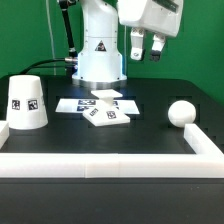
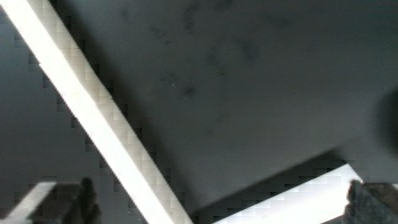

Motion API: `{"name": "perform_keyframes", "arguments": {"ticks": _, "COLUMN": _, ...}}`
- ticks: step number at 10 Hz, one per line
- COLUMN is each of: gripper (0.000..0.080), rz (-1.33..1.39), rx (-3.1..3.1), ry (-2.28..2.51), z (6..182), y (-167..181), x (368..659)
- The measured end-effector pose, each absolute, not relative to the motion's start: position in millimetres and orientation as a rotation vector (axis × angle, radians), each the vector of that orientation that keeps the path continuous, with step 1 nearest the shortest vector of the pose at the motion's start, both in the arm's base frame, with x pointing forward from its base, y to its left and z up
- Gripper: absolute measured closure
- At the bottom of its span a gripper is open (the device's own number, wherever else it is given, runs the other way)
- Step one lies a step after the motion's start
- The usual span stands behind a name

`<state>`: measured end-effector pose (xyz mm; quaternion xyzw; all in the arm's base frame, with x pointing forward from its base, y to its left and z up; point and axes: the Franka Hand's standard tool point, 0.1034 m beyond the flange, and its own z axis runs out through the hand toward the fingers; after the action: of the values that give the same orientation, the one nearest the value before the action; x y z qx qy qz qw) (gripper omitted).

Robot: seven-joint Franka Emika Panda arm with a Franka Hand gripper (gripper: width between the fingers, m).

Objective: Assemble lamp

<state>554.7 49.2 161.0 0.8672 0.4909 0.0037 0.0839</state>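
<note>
Front rail (image 1: 110,165), bulb (image 1: 180,113) nr side rail (image 1: 205,141), gripper (image 1: 147,52) high

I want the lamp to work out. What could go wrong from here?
The bulb is round and lies loose, so a nudge might send it rolling. The base lies close beside the marker board, so the open, empty end effector, up high, might catch the wrong piece.

white plastic on matt black

the lamp base (image 1: 106,112) looks like smooth white plastic, its printed tags (image 1: 100,117) flat and paper-like. beside the base, the bulb (image 1: 181,113) has a soft satin sheen and the shade (image 1: 27,103) looks matt white. under the base, the table (image 1: 150,135) is matt black and faintly mottled, and its border rail (image 1: 110,163) is plain matt white.
</note>
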Motion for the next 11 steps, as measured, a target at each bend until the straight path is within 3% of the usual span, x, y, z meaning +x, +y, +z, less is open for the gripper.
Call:
{"name": "perform_keyframes", "arguments": {"ticks": 4, "gripper": 0.0100, "rz": 0.010, "rx": 2.588, "ry": 1.467, "z": 161.0, "y": 47, "x": 554}}
{"name": "perform_keyframes", "arguments": {"ticks": 6, "gripper": 0.0100, "rz": 0.039, "rx": 2.591, "ry": 1.454, "z": 159.1, "y": 24, "x": 526}}
{"name": "perform_keyframes", "arguments": {"ticks": 9, "gripper": 0.0100, "rz": 0.073, "rx": 2.656, "ry": 1.370, "z": 139.2, "y": 2, "x": 481}}
{"name": "perform_keyframes", "arguments": {"ticks": 11, "gripper": 0.0100, "rz": 0.089, "rx": 2.737, "ry": 1.200, "z": 142.2, "y": 6, "x": 487}}
